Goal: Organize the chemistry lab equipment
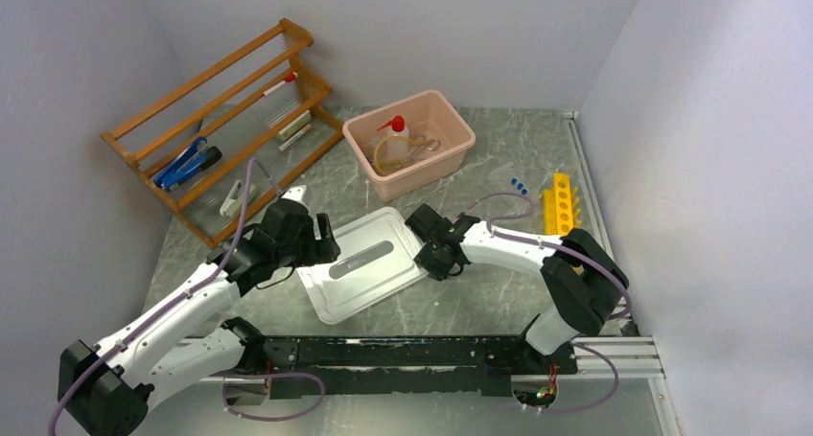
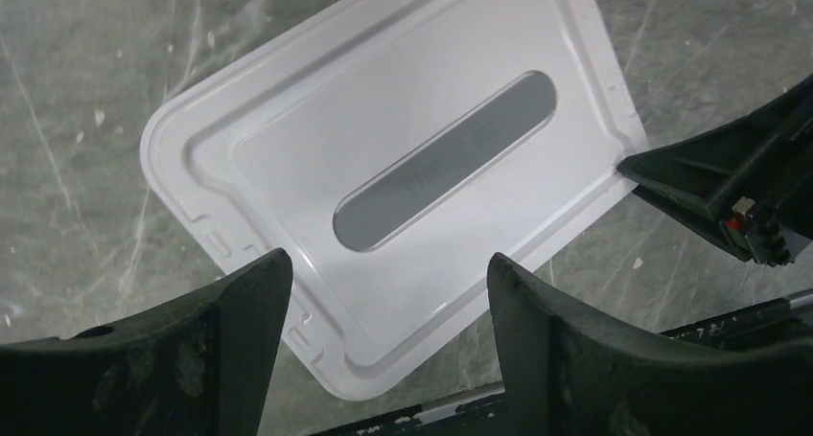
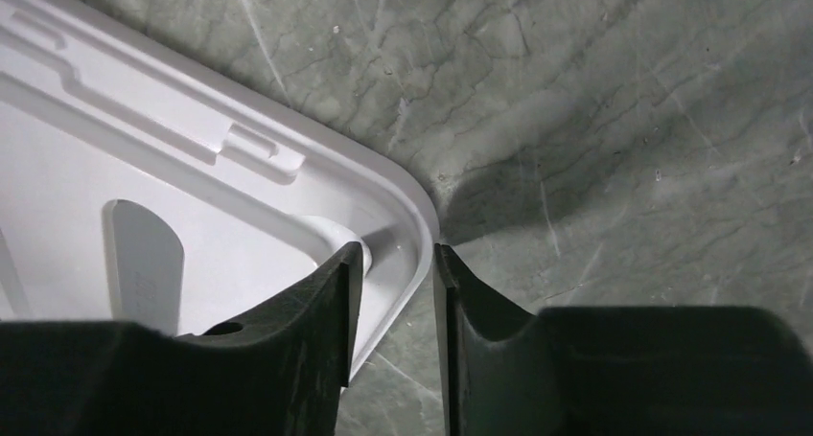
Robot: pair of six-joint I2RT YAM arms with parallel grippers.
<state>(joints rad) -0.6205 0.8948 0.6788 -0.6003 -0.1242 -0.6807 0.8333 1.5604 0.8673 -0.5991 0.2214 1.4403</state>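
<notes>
Contents first: the white red-capped squeeze bottle and tan rubber tubing sit inside the open pink plastic tub. Not yet in it: the yellow tube rack and blue-capped clear tubes, both off the tub's right side on the grey marbled table.

The flat white rectangular lid lies just in front of the tub, apart from it, with a grey oblong in its middle. The right gripper is closing on the lid corner in front of the tub, one finger inside the rim and one outside. The left gripper is spread wide with nothing between its fingers, hovering over the lid's edge front-left of the tub. The orange wooden shelf rack stands left of the tub.

My read is that this is lid handling with the tub unclosed. The rack and tubes probably go in first, so park the lid rather than fit it.

A single-corner pinch on thin plastic will likely flex and pivot. Lift low and slow and keep it level. Better, bring the left gripper down onto the opposite rim before raising. Keep the lid's swing off the tub wall.
</notes>
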